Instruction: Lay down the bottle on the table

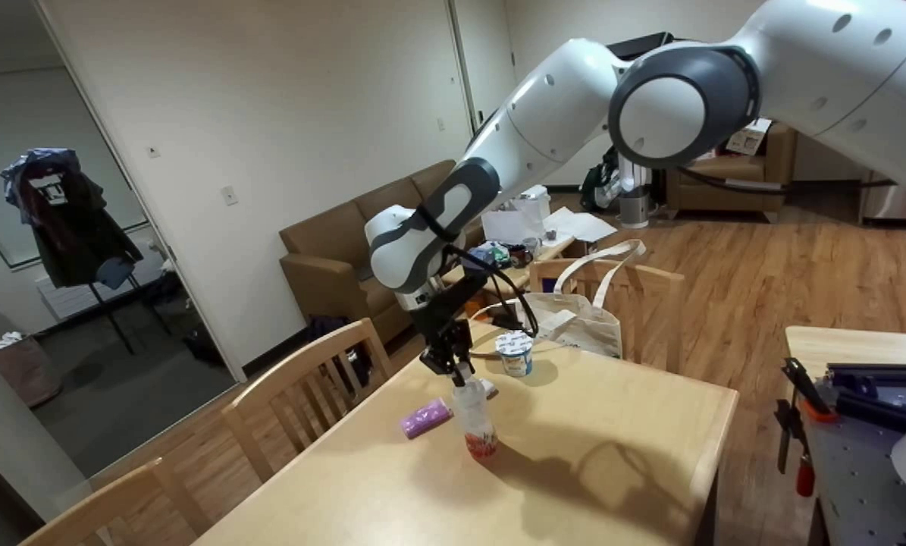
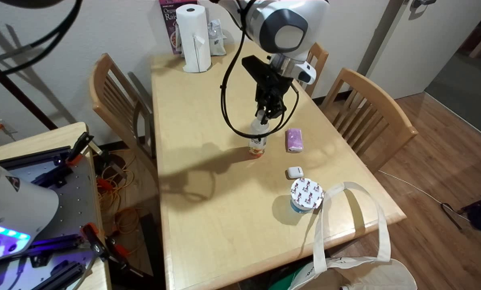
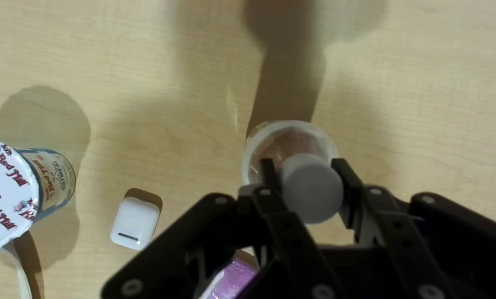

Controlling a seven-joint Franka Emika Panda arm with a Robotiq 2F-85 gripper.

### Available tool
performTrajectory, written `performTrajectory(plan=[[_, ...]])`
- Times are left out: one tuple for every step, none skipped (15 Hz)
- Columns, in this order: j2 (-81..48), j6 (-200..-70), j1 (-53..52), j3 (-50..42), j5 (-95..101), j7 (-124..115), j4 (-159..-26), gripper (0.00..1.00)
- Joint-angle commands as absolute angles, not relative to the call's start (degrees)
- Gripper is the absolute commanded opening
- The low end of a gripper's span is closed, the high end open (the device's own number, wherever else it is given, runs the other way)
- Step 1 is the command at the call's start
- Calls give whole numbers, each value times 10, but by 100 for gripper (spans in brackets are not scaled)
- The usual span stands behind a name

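The bottle is slim and translucent, with a reddish-brown lower part. It stands upright on the light-wood table in both exterior views (image 1: 474, 415) (image 2: 258, 141), its base seeming to touch the top. The table shows bare wood in front of it (image 1: 331, 500) (image 2: 224, 241). My gripper points down over the bottle's top in both exterior views (image 1: 460, 373) (image 2: 263, 117). In the wrist view the gripper (image 3: 304, 168) has a finger on each side of the bottle's pale round cap (image 3: 312, 191), close against it. The lower bottle is partly hidden behind the cap and fingers.
A small purple pack (image 1: 426, 418) lies beside the bottle. A white case (image 2: 295, 172) and an oatmeal cup (image 2: 306, 195) stand nearby. A tote bag (image 2: 353, 266) hangs at the table's end. A paper towel roll (image 2: 194, 40) stands at the far end. Chairs (image 2: 369, 117) line the sides.
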State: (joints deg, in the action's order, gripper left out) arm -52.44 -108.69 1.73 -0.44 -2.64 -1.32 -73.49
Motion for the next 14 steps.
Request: performTrajectory(plan=[[-498,-1107,32,3,-44,-7,-780,12],[-498,-1110,34,2,-47,-9,-779,12],[-497,-1112,38,1,-51,-11,-779,12],[-496,-1114,46,1,-59,-14,-775,12],[-495,-1117,54,1,-70,-15,-772,12],[-491,-1126,66,0,-83,-15,-774,12],[-488,-1136,76,-2,-94,-17,-776,12],[-485,-1146,87,-5,-106,-19,-778,12],[-482,-1153,97,-9,-114,-20,-779,12],[-479,-1162,106,-12,-122,-22,-780,12],[-477,-1164,115,-15,-128,-24,-779,12],[-477,-1168,122,-18,-133,-25,-779,12],[-475,-1170,128,-21,-136,-30,-780,12],[-476,-1170,133,-25,-139,-37,-778,12]])
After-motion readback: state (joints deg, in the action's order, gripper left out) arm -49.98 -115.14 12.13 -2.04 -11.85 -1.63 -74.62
